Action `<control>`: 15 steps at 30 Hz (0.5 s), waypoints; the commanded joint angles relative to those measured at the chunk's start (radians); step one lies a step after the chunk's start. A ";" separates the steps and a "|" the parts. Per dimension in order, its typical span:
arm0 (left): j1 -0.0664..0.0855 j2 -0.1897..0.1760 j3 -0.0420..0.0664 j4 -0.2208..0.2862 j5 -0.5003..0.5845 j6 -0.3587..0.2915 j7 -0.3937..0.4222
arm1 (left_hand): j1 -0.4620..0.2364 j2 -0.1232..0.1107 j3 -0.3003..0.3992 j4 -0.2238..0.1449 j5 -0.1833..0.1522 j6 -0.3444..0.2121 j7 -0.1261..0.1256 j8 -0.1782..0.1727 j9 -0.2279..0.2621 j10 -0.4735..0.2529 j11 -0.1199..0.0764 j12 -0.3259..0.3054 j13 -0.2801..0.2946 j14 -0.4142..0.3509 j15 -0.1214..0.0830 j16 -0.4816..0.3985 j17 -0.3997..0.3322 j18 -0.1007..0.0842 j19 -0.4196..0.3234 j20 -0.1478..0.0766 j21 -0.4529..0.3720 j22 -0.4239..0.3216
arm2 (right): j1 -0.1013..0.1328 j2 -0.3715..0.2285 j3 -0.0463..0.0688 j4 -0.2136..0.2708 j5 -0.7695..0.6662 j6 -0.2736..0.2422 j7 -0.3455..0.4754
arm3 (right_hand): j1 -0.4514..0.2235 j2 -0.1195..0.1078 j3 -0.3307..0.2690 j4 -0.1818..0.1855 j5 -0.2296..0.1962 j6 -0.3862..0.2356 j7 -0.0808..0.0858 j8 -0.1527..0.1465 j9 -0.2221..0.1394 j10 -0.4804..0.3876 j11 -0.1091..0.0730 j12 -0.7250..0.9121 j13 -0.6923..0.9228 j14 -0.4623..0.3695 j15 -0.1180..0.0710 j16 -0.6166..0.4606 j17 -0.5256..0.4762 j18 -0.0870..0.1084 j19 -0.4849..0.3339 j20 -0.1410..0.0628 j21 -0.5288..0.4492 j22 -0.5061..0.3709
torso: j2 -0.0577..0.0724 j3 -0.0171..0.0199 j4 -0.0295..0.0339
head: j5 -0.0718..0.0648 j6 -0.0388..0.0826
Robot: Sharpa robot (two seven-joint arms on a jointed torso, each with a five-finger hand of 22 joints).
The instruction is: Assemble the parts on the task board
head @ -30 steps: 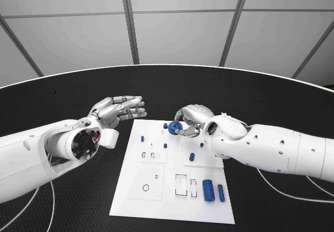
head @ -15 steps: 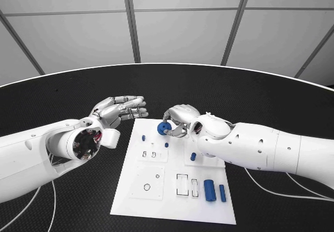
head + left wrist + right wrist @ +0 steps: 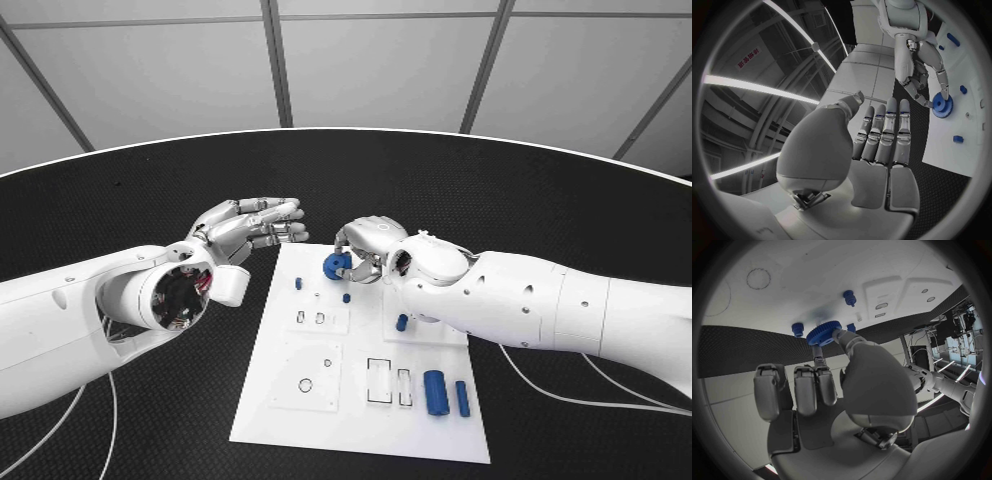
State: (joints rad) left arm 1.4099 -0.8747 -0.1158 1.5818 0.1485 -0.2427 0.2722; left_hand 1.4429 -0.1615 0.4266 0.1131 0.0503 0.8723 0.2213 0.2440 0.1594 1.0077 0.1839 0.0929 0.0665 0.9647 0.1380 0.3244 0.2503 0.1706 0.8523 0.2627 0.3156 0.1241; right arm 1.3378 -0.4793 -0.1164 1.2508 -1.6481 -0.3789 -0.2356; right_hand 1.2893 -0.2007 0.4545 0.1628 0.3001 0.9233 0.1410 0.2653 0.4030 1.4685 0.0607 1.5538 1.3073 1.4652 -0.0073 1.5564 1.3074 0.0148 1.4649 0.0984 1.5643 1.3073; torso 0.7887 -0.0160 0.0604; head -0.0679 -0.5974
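Leftward over the white task board (image 3: 361, 410) has moved the right hand (image 3: 378, 250), pinching a blue toothed gear (image 3: 338, 265), nearing placement; left hand (image 3: 248, 228) hovers released.

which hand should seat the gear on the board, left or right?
Right. The right hand already pinches the blue gear over the far end of the task board, near the blue pegs. The left hand hangs open beside the board, holding nothing.
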 commanded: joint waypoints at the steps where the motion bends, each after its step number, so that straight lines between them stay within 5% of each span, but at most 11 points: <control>1: 0.000 -0.001 0.000 0.000 0.000 0.000 0.000 | -0.010 -0.003 0.004 0.000 0.001 -0.003 0.026 -0.007 -0.001 -0.002 0.006 -0.004 -0.001 -0.007 0.003 -0.005 0.001 0.012 -0.001 0.004 -0.004 -0.002 | 0.000 0.002 0.000 -0.003 0.000 0.012 0.000 | -0.002 0.009 0.008 0.000 -0.001 0.003 -0.001 0.002 0.000 0.091 -0.005 0.002 0.250 0.099 -0.008 0.002 0.230 -0.015 0.106 -0.008 0.006 0.263 | 0.000 0.0002 -0.0009 | 0.001 -0.002; 15: 0.000 -0.001 0.000 0.000 0.000 0.002 -0.002 | -0.010 -0.003 0.004 0.000 0.001 -0.003 0.026 -0.007 -0.001 -0.002 0.006 -0.004 -0.001 -0.007 0.003 -0.005 0.001 0.012 -0.001 0.004 -0.004 -0.002 | 0.000 -0.005 -0.001 -0.006 0.000 0.035 -0.006 | -0.007 0.008 0.011 0.000 -0.005 0.003 -0.001 0.000 -0.001 0.091 -0.004 0.002 0.249 0.099 -0.008 0.002 0.230 -0.015 0.106 -0.008 0.006 0.263 | -0.001 0.0010 -0.0015 | 0.002 -0.003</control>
State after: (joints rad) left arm 1.4100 -0.8762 -0.1158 1.5819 0.1485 -0.2413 0.2704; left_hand 1.4429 -0.1615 0.4266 0.1131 0.0503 0.8723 0.2213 0.2440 0.1594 1.0077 0.1838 0.0929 0.0665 0.9647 0.1380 0.3244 0.2502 0.1706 0.8523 0.2627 0.3156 0.1241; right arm 1.3375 -0.4838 -0.1171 1.2445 -1.6481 -0.3435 -0.2418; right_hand 1.2892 -0.2007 0.4600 0.1629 0.3000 0.9231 0.1410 0.2615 0.4010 1.4685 0.0607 1.5538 1.3080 1.4652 -0.0073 1.5564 1.3074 0.0148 1.4649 0.0984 1.5643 1.3073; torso 0.7873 -0.0150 0.0581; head -0.0648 -0.6013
